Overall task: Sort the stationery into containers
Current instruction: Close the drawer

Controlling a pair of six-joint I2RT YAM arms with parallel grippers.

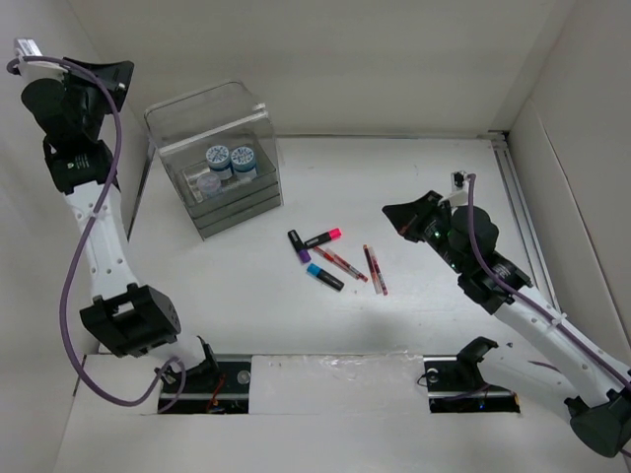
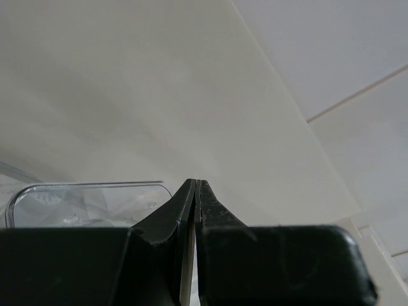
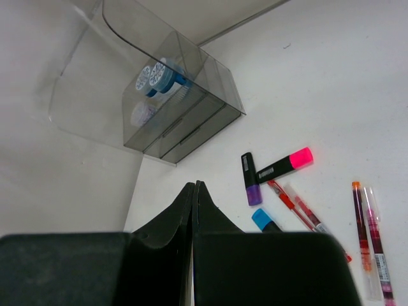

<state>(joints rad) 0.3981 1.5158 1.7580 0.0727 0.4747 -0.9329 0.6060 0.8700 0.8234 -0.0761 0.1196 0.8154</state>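
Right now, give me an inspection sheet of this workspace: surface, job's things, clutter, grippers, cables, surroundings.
Surface: white table, matte.
Job's things: clear plastic drawer organizer at far left, with two round blue-white rolls in its top section. A pink-capped black marker, purple-capped marker, blue-capped marker and thin red pens lie loose at centre.
Clutter: nothing seen.
Grippers: left gripper shut, empty, raised at far left. Right gripper shut, empty, right of the pens.
Cables: purple cable along each arm.
Surroundings: white walls around the table.
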